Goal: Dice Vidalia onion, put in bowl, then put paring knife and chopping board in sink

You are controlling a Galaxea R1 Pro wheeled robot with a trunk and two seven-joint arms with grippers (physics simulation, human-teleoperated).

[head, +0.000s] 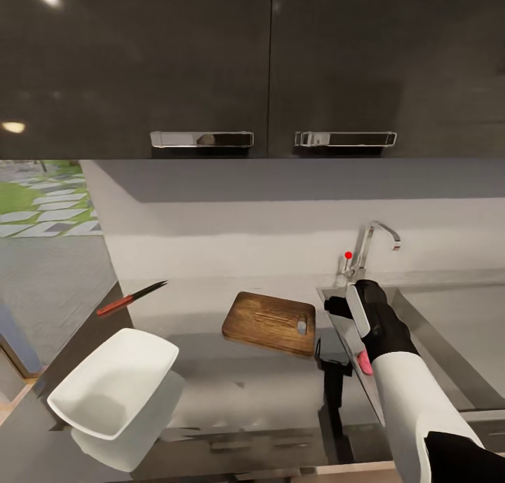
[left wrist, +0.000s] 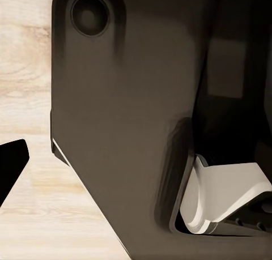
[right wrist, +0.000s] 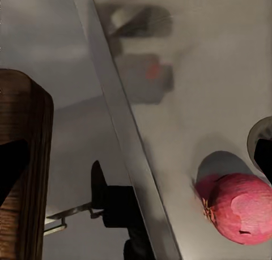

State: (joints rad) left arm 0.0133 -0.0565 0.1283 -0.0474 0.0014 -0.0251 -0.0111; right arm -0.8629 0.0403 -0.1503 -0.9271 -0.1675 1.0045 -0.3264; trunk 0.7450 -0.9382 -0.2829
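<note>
The pink-red onion lies on the floor of the steel sink; in the head view a pink sliver of the onion peeks out beside my right forearm. My right gripper hangs above the sink's left rim, open and holding nothing, with the onion off to one side of it. The wooden chopping board lies on the grey countertop just left of the sink. The paring knife rests further left, and the white bowl stands at the front left. One dark fingertip of my left gripper shows over a wooden floor.
The chrome tap with its red knob stands behind the sink. Dark wall cabinets hang over the counter. The counter ends at the left by the bowl. My own dark body is close to the left wrist.
</note>
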